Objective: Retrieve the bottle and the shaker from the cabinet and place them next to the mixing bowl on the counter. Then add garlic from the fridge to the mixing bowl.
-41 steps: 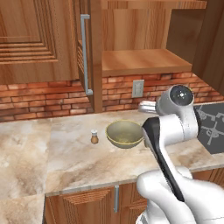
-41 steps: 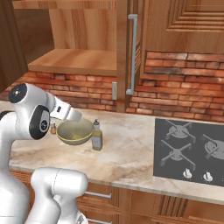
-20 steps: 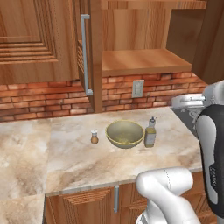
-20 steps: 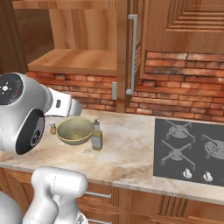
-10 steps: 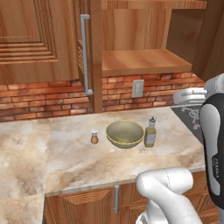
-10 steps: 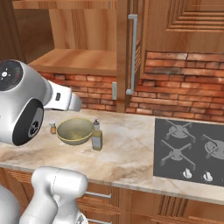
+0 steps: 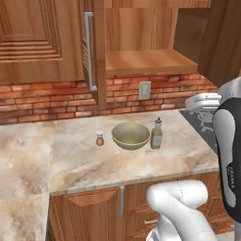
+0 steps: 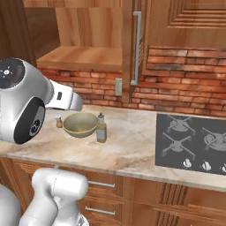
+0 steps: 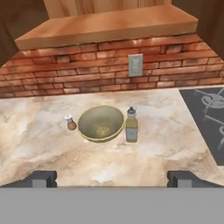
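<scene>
Noted on table (image 7: pixel 80 160), left to right: shaker (image 7: pixel 100 138), bowl (image 7: pixel 131 135), bottle (image 7: pixel 156 133), all upright in a row before brick wall (image 7: pixel 42 96). Shaker just left of bowl, slightly apart; bottle just right of bowl, close to its rim. Bowl appears empty in hand view. Same row confirmed in right base view: shaker (image 8: pixel 58 121), bowl (image 8: pixel 80 125), bottle (image 8: pixel 101 128). Above, cabinet (image 7: pixel 146 61) open, shelf bare, door with silver bar handle (image 7: pixel 88 52) standing edge-on at left of opening. Wall socket (image 7: pixel 144 90) on brick behind bowl. Stove (image 8: pixel 194 141) set into table further right, well apart from bottle. Fingers (image 9: pixel 112 178) spread fully open, gripping nothing, raised well back from the row, pointed at bowl (image 9: pixel 100 123)
</scene>
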Robot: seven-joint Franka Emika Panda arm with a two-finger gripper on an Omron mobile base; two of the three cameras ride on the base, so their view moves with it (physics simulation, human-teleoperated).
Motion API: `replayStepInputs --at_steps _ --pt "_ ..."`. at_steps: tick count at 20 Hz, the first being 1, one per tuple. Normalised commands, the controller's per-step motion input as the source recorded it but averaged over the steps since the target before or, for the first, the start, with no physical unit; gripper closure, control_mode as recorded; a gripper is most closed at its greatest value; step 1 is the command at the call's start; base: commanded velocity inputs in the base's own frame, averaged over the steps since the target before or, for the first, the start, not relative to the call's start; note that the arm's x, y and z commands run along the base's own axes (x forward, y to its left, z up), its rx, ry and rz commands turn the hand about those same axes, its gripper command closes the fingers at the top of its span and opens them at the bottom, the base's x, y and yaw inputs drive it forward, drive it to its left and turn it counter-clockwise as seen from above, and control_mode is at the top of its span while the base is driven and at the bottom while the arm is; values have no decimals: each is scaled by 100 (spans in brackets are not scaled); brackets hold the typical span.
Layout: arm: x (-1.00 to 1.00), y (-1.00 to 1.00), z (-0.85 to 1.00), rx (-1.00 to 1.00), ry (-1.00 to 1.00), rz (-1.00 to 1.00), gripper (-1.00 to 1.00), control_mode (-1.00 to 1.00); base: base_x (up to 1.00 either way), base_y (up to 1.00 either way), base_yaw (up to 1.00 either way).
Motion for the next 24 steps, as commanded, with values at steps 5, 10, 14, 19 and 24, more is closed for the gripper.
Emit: replayStepInputs --at_steps 5,10,14,19,24 --pt "0 0 0 0 0 0 -100 100 -100 0 0" --pt "0 0 0 0 0 0 -100 100 -96 0 0" --pt "0 0 0 0 0 0 -100 100 -53 -18 -19" --pt "0 0 0 0 0 0 -100 100 -2 -6 -87" --pt "0 0 0 0 0 0 -100 100 0 0 -100"
